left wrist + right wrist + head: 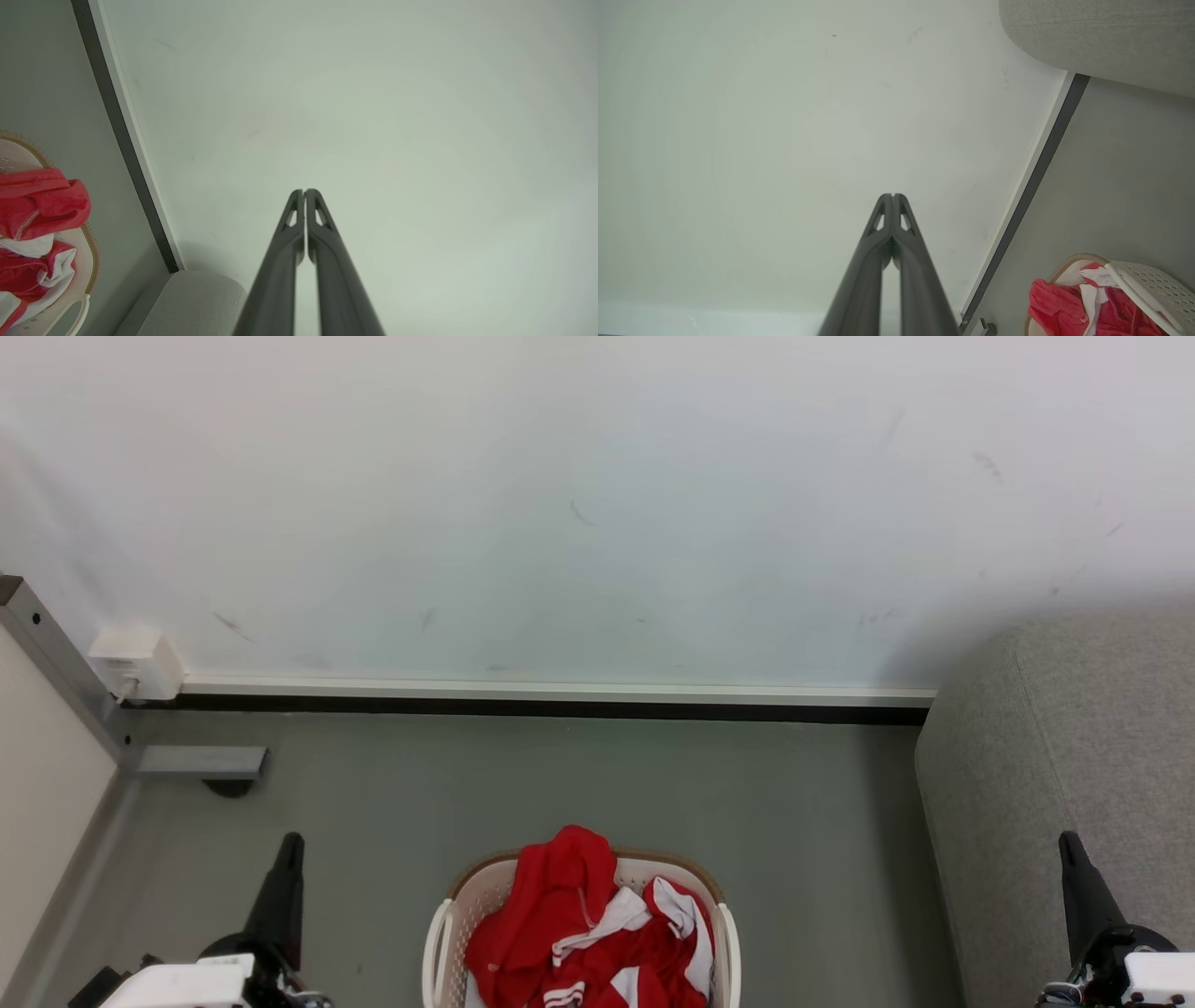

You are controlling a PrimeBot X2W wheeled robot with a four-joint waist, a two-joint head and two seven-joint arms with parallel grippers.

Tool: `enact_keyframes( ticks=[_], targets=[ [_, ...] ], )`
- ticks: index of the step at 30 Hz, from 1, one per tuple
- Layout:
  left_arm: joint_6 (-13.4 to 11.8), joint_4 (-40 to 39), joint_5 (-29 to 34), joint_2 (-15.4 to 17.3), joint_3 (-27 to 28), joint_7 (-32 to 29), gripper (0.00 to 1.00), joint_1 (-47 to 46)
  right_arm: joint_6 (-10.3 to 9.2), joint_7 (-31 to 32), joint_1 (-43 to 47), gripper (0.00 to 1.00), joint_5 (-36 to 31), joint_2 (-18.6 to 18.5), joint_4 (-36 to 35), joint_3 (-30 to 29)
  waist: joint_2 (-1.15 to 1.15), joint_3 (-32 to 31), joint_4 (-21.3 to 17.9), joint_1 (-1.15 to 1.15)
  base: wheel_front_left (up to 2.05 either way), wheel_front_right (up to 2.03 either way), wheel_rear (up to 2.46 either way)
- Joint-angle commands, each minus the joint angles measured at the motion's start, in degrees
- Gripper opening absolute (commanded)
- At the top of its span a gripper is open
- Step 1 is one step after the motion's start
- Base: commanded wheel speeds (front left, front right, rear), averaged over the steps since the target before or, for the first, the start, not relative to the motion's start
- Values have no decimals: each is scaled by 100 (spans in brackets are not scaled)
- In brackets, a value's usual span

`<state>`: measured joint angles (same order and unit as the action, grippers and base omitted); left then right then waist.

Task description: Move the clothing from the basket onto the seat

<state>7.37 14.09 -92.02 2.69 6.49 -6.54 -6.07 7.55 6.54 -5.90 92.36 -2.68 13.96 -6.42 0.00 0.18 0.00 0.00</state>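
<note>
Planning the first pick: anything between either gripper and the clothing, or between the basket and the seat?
Nothing visible. The clothing lies uncovered in the basket, with the left gripper and right gripper flanking it. The seat stands to the basket's right, only floor between them.

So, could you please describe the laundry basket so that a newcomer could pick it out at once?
Start at the pale wall, then come forward over the grey floor. Left of the large grey woven-fabric sofa stands an oval cream-white perforated plastic basket with a brown rim band. It alone is heaped with bright red, white-trimmed fabric clothing.
</note>
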Motion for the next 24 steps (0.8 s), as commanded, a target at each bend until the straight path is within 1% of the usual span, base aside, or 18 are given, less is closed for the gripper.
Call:
enact_keyframes(
  ticks=[1, 24],
  targets=[
    [28, -16, -76, 39, 11, -17, 0, -40, -13, 15, -79, 0, 12, -41, 15, -19, 0, 0, 0, 0, 0, 0, 0],
    [28, -16, -76, 39, 11, -16, 0, -40, -13, 14, -79, 0, 12, -42, 15, -19, 0, 0, 0, 0, 0, 0, 0]
  ],
)
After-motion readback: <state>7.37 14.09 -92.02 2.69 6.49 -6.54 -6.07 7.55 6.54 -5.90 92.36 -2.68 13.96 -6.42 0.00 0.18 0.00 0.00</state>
